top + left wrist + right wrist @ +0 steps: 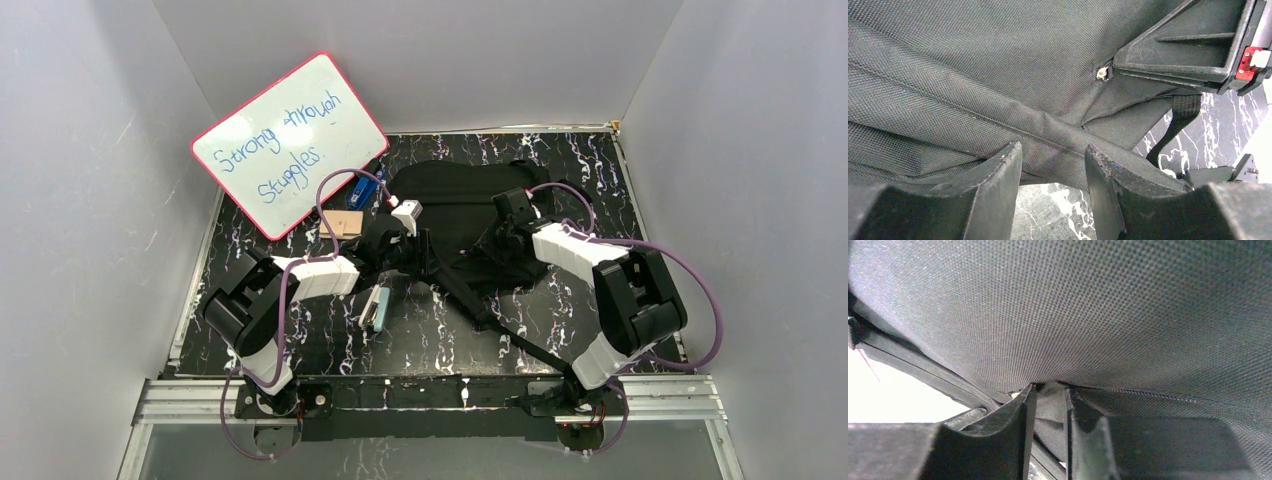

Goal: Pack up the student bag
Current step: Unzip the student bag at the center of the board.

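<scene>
Black woven cloth fills both wrist views. The right gripper (1048,390) has narrow jaws closed on a small fold of the student bag (1108,315), and the fold stands pinched between the two fingers just under a stitched seam. The left gripper (1053,150) has its jaws part-way apart. The bag's lower edge runs across the gap with the marbled table (1058,210) showing beneath it. I see no pinch there, so I judge it is not gripping.

From above, the bag lies flat at the far middle of the table. The left gripper is at the bag's near-left edge and the right gripper is on its near-right part. Long straps (500,325) trail from the bag towards the arm bases. Just left of the bag lie a brown block (347,222) and a blue item (362,190). Further left of the bag a whiteboard (290,145) leans against the wall. A teal item (375,308) lies on the table to the bag's near left.

The step in hand looks like getting the bag open. One side is taken up, and the loose things are all outside the bag. Whether the zip is undone I cannot tell.

The next move probably calls for the left jaws to close on their edge. Both arms would then draw the cloth up and apart without the fold slipping free.
</scene>
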